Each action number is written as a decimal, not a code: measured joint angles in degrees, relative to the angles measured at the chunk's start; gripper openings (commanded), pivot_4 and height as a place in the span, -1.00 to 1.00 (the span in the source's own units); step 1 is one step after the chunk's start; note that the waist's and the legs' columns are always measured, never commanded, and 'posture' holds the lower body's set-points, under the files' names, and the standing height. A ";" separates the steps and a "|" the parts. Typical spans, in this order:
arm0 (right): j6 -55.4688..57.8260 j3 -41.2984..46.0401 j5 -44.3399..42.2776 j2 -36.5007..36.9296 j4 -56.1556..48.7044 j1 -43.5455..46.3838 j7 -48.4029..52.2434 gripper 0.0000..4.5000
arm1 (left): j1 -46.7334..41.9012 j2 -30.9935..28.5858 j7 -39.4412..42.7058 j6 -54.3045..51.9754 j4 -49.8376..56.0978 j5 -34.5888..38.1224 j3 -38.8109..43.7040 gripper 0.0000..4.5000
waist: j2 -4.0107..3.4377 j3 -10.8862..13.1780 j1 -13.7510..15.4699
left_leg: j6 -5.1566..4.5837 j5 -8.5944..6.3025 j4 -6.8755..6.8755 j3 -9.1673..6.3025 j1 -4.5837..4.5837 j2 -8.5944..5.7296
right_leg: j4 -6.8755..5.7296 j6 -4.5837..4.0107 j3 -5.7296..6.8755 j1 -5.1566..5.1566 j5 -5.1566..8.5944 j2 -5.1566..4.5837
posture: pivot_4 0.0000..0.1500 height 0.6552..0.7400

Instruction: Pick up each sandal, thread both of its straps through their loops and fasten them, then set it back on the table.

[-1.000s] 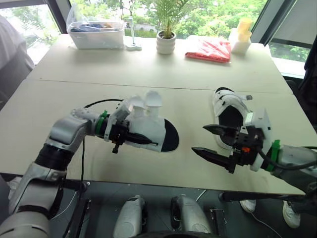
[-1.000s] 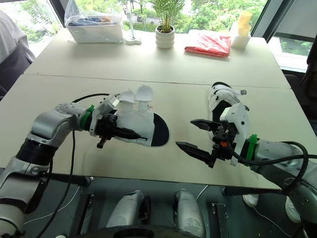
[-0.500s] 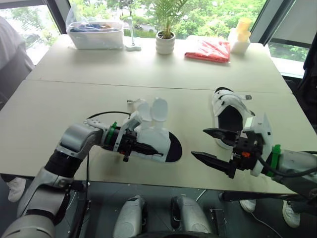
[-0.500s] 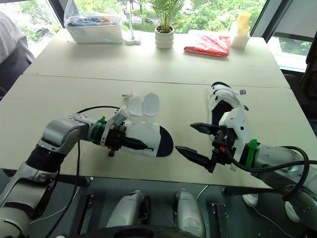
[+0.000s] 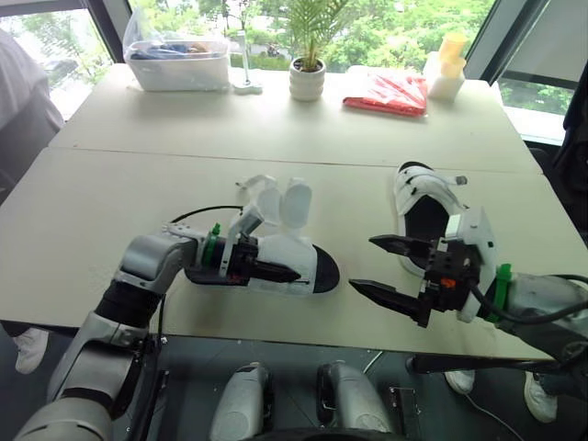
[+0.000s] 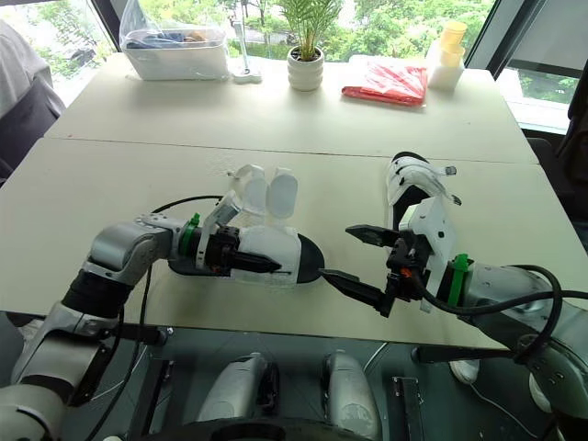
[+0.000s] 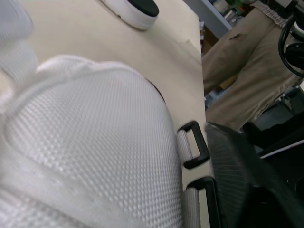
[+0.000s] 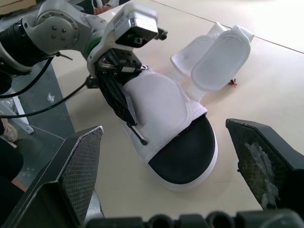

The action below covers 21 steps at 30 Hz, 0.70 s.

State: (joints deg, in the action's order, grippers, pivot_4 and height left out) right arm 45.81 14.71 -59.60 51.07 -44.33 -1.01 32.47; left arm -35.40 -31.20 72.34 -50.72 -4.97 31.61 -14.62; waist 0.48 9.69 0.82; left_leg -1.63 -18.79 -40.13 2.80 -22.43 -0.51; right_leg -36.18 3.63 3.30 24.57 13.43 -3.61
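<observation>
The left gripper (image 5: 269, 272) is opening at the side of the white sandal (image 5: 299, 257), which appears to rest on the table (image 5: 110, 193) at frame centre. Both straps (image 5: 283, 200) stand unfastened. The right gripper (image 5: 362, 263) hovers beside the toe, fingers wide apart. Recommended: steady the sandal, pinch one strap tip, and feed it squarely through its black loop (image 7: 194, 149).

The sandal (image 7: 95, 142) shows its white mesh up close, two black loops (image 7: 195, 145) at its edge. A second sandal (image 7: 133, 9) lies farther off on the tabletop (image 7: 118, 42).
</observation>
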 measured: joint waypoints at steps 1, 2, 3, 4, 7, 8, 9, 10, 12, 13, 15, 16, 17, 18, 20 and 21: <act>0.00 -0.37 0.16 -0.09 0.24 0.34 0.06 1.00 | -0.69 0.17 0.16 0.00 -0.66 0.00 -0.08 0.96 | 0.00 0.00 0.02 | 0.00 0.00 0.00 0.00 0.00 0.00 | 0.00 0.00 0.00 0.00 0.00 0.00 | 1.00 0.62; 0.00 -0.92 0.47 -0.42 0.71 1.00 0.14 1.00 | -1.62 0.26 0.64 0.01 -1.54 -0.10 -0.24 0.99 | 0.00 0.00 0.01 | 0.00 0.00 -0.01 0.00 0.00 0.00 | 0.00 0.00 0.00 0.00 0.00 0.00 | 1.00 0.62; 0.00 -1.31 0.86 -0.61 0.89 1.47 0.14 1.00 | -2.40 0.14 1.25 0.01 -1.93 -0.23 -0.44 0.99 | 0.00 0.00 0.01 | 0.00 0.00 -0.01 0.00 0.00 0.00 | 0.00 -0.01 0.00 0.00 0.00 0.00 | 1.00 0.62; 0.00 -1.55 0.93 -0.63 0.94 1.74 0.14 1.00 | -2.62 -0.22 1.79 -0.10 -1.81 -0.21 -0.47 0.99 | 0.00 0.00 -0.02 | 0.00 0.00 -0.01 0.00 0.00 0.00 | 0.00 0.00 0.00 0.00 0.00 0.00 | 1.00 0.62; 0.00 -1.67 0.95 -0.63 1.06 1.96 0.28 1.00 | -2.34 -4.91 5.06 -2.64 0.70 1.40 -0.33 0.99 | 0.00 0.01 -0.36 | 0.03 0.02 0.05 0.01 -0.01 0.01 | -0.01 0.00 0.00 0.07 0.00 0.01 | 1.00 0.62; 0.00 -1.63 0.95 -0.58 1.20 1.95 0.55 1.00 | -1.79 -7.31 6.01 -3.28 2.62 2.06 0.11 0.99 | -0.01 0.01 -0.43 | 0.06 0.03 0.07 0.01 -0.01 0.01 | -0.01 0.00 0.00 0.08 0.00 0.01 | 1.00 0.62; 0.00 -1.54 0.98 -0.49 1.38 1.90 0.80 1.00 | -1.03 -9.37 6.70 -3.83 4.39 2.82 0.96 0.99 | -0.02 0.01 -0.38 | 0.08 0.04 0.07 0.01 -0.01 0.01 | -0.01 -0.01 0.00 0.08 0.01 0.01 | 1.00 0.62; 0.01 -1.39 1.01 -0.44 1.52 1.81 1.02 1.00 | -0.55 -10.45 6.96 -3.95 5.26 2.94 1.58 0.99 | -0.02 0.01 -0.25 | 0.08 0.04 0.06 0.01 -0.01 0.01 | 0.00 -0.01 0.00 0.08 0.01 0.01 | 1.00 0.62; 0.00 -0.75 1.35 -0.10 1.97 1.49 1.91 1.00 | 1.22 -13.08 7.04 -3.97 7.10 3.68 3.38 0.99 | -0.02 0.01 -0.11 | 0.04 0.02 0.04 0.01 -0.01 0.01 | 0.00 -0.12 -0.01 0.06 0.07 -0.01 | 1.00 0.62; 0.00 -0.52 1.58 0.11 2.10 1.36 2.24 1.00 | 2.18 -14.24 7.11 -3.96 7.75 4.03 4.27 0.99 | -0.02 0.01 -0.07 | 0.04 0.02 0.04 0.00 -0.01 0.01 | 0.00 -0.14 -0.01 0.05 0.08 -0.02 | 1.00 0.62; 0.02 -0.08 2.07 0.53 2.59 1.18 2.80 1.00 | 4.05 -16.39 7.12 -3.75 8.19 4.14 6.54 0.99 | -0.02 0.01 0.01 | 0.04 0.02 0.03 0.00 -0.01 0.01 | 0.01 -0.16 -0.01 0.05 0.09 -0.02 | 1.00 0.62; 0.03 0.07 2.08 0.64 2.89 1.16 3.02 1.00 | 4.50 -17.03 7.11 -3.21 8.18 4.12 7.37 0.99 | -0.01 0.02 0.08 | 0.04 0.02 0.03 -0.01 -0.01 0.01 | 0.01 -0.16 0.00 0.05 0.09 -0.03 | 1.00 0.62; 0.05 0.17 2.07 0.67 3.03 1.16 3.17 1.00 | 4.62 -17.40 7.11 -2.47 8.17 4.11 7.90 0.99 | -0.01 0.02 0.10 | 0.04 0.02 0.03 -0.01 -0.02 0.01 | 0.02 -0.16 0.00 0.04 0.09 -0.03 | 1.00 0.62; 0.08 0.18 2.04 0.67 3.04 1.16 3.28 1.00 | 4.62 -17.46 7.09 -2.13 8.15 4.10 8.50 0.99 | -0.01 0.02 0.11 | 0.05 0.02 0.04 -0.01 -0.01 0.01 | 0.02 -0.16 0.00 0.04 0.09 -0.04 | 1.00 0.62; 0.10 0.17 2.03 0.66 3.03 1.15 3.37 1.00 | 4.53 -17.53 7.04 -1.78 7.94 4.13 9.26 0.99 | -0.01 0.02 0.01 | 0.05 0.02 0.04 0.00 -0.01 0.01 | 0.03 -0.16 0.00 0.04 0.09 -0.04 | 1.00 0.62; 0.10 0.11 2.10 0.64 3.04 1.16 3.36 1.00 | 4.40 -17.22 6.72 -1.78 7.56 4.13 9.29 0.99 | -0.01 0.02 -0.02 | 0.05 0.02 0.04 0.00 -0.01 0.01 | 0.03 -0.16 0.00 0.04 0.09 -0.04 | 1.00 0.62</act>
State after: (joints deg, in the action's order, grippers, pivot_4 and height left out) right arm 45.91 14.82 -57.50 51.70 -41.29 0.15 35.83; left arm -31.00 -48.42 79.06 -52.50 2.59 35.74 -5.33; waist 0.46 9.71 0.80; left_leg -1.58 -18.76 -40.10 2.80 -22.44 -0.50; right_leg -36.15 3.47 3.30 24.60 13.52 -3.64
